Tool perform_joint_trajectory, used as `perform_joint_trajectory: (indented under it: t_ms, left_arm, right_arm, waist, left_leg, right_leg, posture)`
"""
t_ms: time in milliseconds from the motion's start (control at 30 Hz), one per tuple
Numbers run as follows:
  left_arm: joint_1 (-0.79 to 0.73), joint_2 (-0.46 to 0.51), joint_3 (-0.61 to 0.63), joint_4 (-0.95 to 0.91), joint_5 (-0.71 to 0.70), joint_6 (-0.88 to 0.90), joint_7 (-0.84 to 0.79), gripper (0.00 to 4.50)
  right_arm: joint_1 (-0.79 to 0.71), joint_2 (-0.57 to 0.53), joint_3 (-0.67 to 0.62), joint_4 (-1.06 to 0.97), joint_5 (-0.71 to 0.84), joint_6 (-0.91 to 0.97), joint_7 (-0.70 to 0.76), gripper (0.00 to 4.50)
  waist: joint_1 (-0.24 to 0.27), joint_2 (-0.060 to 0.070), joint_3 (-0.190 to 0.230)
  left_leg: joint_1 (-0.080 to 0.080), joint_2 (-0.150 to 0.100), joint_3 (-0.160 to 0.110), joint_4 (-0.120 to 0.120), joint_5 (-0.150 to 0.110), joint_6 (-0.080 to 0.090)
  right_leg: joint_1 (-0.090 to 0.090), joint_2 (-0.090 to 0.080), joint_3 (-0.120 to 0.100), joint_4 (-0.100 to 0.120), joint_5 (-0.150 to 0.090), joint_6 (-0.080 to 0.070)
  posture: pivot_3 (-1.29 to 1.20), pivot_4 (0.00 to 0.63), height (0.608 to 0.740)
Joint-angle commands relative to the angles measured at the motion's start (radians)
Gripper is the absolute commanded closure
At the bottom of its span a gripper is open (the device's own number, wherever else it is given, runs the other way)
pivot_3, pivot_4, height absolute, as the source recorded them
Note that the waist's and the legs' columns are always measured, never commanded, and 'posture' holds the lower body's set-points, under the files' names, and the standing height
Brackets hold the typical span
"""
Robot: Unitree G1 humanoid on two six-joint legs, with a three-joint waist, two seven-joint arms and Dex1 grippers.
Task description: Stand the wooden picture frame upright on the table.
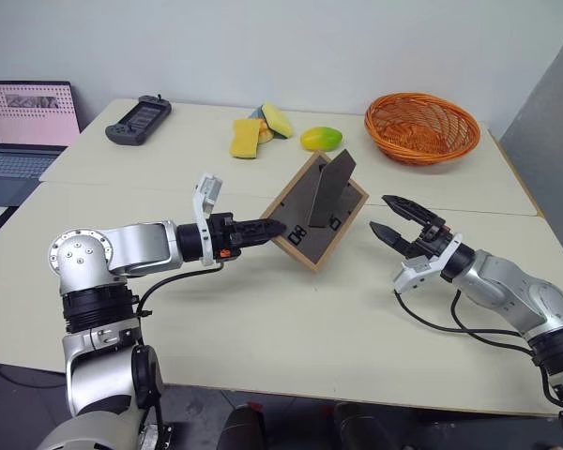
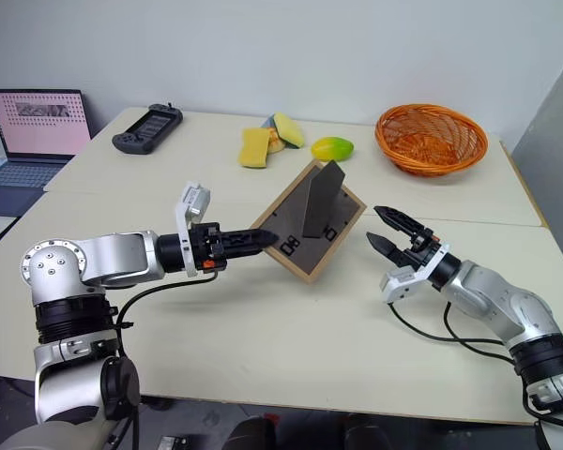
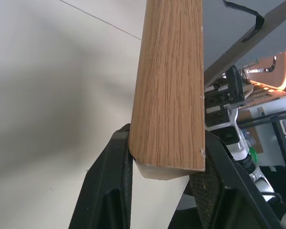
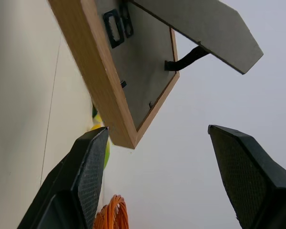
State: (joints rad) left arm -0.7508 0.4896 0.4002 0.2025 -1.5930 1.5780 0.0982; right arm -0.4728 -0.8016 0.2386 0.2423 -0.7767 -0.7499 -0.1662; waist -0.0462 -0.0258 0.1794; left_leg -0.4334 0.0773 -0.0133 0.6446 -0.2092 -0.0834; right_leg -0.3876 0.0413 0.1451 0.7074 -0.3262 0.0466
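Wooden picture frame [image 1: 316,211] raised and tilted above the middle of the bench [image 1: 263,309], dark back facing the camera, fold-out stand flap [image 1: 332,187] swung out from it and pointing up; whether the lower corner touches the bench cannot be told. Left gripper [image 1: 280,228] reaching in level from the left, jaws pinching the frame's near left edge; in the left wrist view the light-wood edge [image 3: 169,86] sits wedged between the two black fingers [image 3: 109,191]. Right gripper [image 1: 389,218] just right of the frame and apart from it, jaws spread wide and holding nothing; in the right wrist view the frame's corner [image 4: 128,129] hangs in the gap between the fingers without touching either.

Beyond the seam, on the far half of the bench: an orange wicker basket [image 1: 421,126] at far right; a mango [image 1: 321,139] and yellow sponges [image 1: 247,137] behind the frame; a dark handheld game console [image 1: 138,119] at far left. An open laptop [image 1: 28,122] off the bench's left end.
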Motion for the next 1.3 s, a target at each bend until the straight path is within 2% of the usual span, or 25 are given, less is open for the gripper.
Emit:
perform_joint_trajectory:
  t_ms: [33, 133, 200, 500, 967, 1300]
  left_arm:
    - [-0.005, 0.044, -0.058, -0.027, -0.202, -0.083, 0.077, 3.18]
    - [0.019, 0.085, -0.142, -0.057, -0.342, -0.165, 0.147, 3.18]
    - [0.031, 0.096, -0.177, -0.076, -0.376, -0.194, 0.156, 3.18]
    - [0.064, 0.118, -0.233, -0.113, -0.379, -0.243, 0.122, 3.18]
    - [0.053, 0.121, -0.256, -0.113, -0.379, -0.261, 0.101, 3.18]
    - [0.052, 0.119, -0.261, -0.113, -0.379, -0.267, 0.101, 3.18]
  right_arm:
    - [-0.027, 0.013, -0.007, 0.025, -0.042, -0.019, -0.066, 0.96]
    - [-0.053, 0.034, 0.008, 0.066, -0.073, -0.020, -0.092, 0.96]
    - [-0.069, 0.046, 0.018, 0.083, -0.088, -0.020, -0.108, 0.96]
    - [-0.133, 0.091, 0.032, 0.109, -0.110, -0.023, -0.152, 0.96]
    - [-0.180, 0.161, 0.071, 0.133, -0.145, -0.002, -0.182, 0.96]
    - [-0.226, 0.166, 0.087, 0.188, -0.140, -0.005, -0.201, 0.96]
  waist:
    - [0.000, 0.000, 0.000]
    - [-0.001, 0.000, 0.000]
    - [-0.001, 0.000, 0.000]
    - [-0.001, 0.000, 0.000]
    - [-0.003, 0.000, 0.000]
    - [-0.004, 0.000, 0.000]
  left_leg:
    - [0.000, 0.000, 0.000, 0.000, 0.000, 0.000]
    - [0.001, -0.002, 0.000, 0.001, 0.000, 0.000]
    - [0.002, -0.004, 0.000, 0.001, 0.000, 0.000]
    - [0.002, -0.010, -0.004, 0.000, 0.001, 0.000]
    - [0.001, -0.012, -0.006, 0.000, 0.001, 0.001]
    - [0.001, -0.012, -0.008, 0.001, 0.001, 0.001]
  right_leg:
    - [0.000, 0.000, 0.000, 0.000, 0.000, 0.000]
    - [0.000, -0.002, 0.000, 0.004, 0.000, 0.000]
    - [0.000, -0.003, 0.000, 0.005, 0.000, 0.000]
    - [0.000, -0.007, -0.001, 0.006, -0.001, 0.001]
    - [0.002, -0.009, -0.003, 0.006, -0.001, 0.002]
    - [0.002, -0.009, -0.004, 0.006, -0.001, 0.002]
  posture:
    - [0.00, 0.150, 0.740]
    - [0.00, 0.150, 0.740]
    - [0.00, 0.150, 0.740]
    - [0.00, 0.150, 0.740]
    - [0.00, 0.150, 0.740]
    - [0.00, 0.150, 0.740]
